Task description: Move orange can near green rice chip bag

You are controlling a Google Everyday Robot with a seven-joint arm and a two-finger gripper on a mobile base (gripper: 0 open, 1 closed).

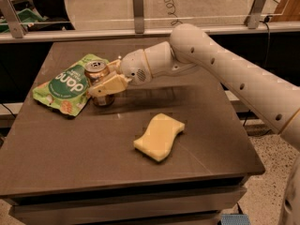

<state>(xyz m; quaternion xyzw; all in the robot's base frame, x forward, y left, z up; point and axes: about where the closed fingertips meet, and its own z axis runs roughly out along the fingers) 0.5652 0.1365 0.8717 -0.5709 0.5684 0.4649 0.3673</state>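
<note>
Gripper (100, 80) opening around orange can (97, 67) standing just right of green rice chip bag (63, 84); open gently, back off right without tipping it.

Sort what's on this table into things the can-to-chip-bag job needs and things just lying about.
Part of the job:
orange can, upright at the bag's right edge
green rice chip bag, lying flat at the left
gripper, opening around the can

Just lying about:
yellow sponge, lying apart towards the front of the table
</note>
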